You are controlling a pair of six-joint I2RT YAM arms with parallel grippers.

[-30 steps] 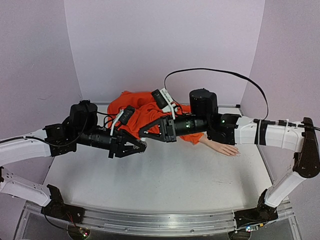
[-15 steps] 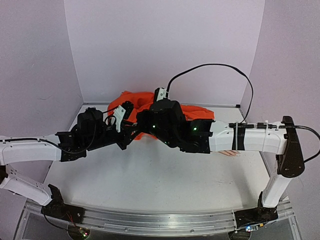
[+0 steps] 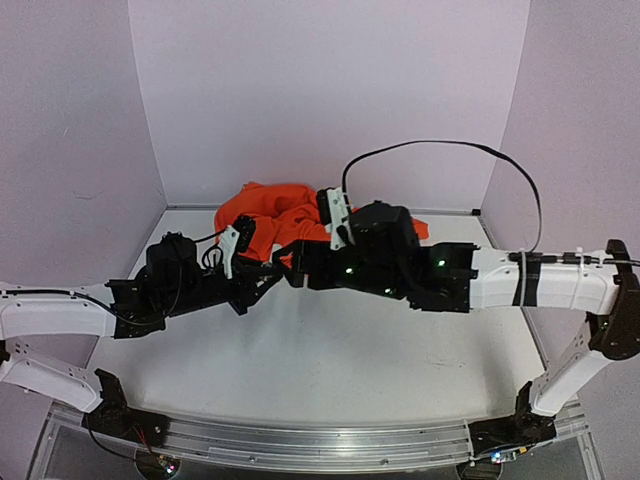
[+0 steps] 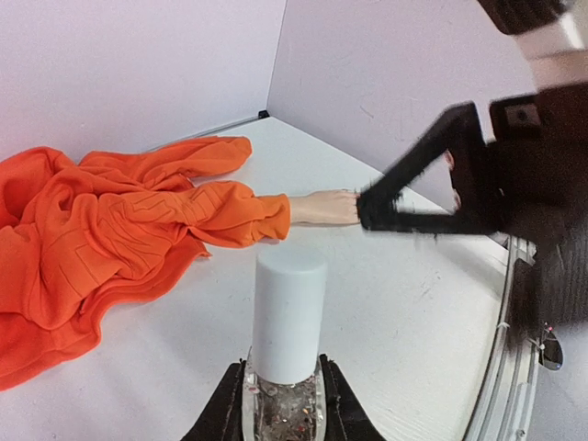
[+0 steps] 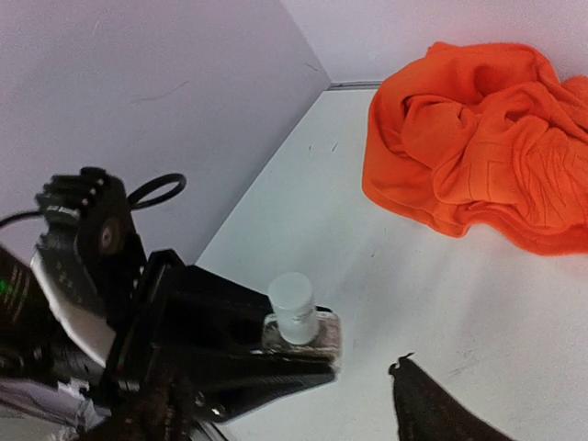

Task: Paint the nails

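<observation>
In the left wrist view a small clear bottle with a white cap stands upright, and my left gripper is shut on its glass body. A pale mannequin hand comes out of an orange sleeve. Its fingertips and nails are hidden behind a black finger of my right gripper. The right wrist view shows the same bottle between the left gripper's black fingers. My right gripper is open around it, with one fingertip to its right. In the top view both grippers meet in front of the cloth.
A bunched orange garment lies at the back of the white table, near the rear wall. Lilac walls close in the left, back and right sides. A black cable arcs above the right arm. The metal rail runs along the near edge.
My right gripper was already at the bottle in the left gripper and has moved slightly right. The left arm shifted slightly toward the near edge. The right arm now covers the mannequin hand from above.
</observation>
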